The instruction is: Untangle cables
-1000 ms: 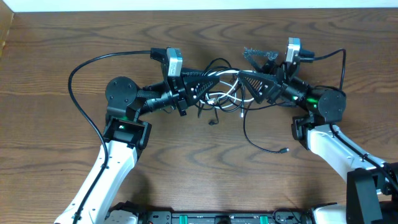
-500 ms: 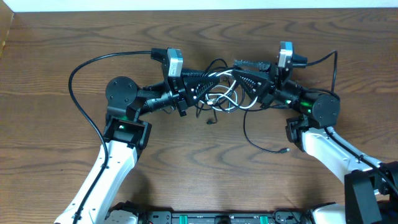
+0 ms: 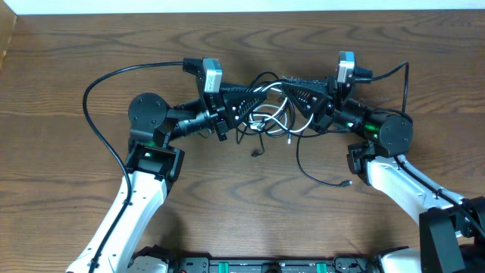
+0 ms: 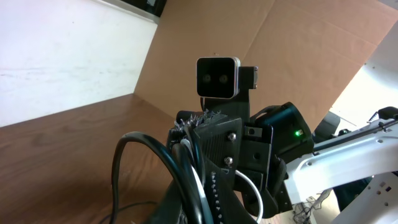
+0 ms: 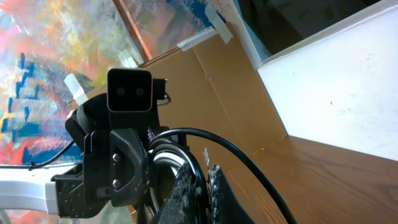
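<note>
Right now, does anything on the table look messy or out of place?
Yes: the cables sit in one knotted clump on the table, black loops crossing a white one. One black strand trails loose toward the near edge. Nothing looks broken.

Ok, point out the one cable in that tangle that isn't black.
The white cable, looped through the middle of the tangle. It is the only light-coloured one; the black cables around it are all dark.
</note>
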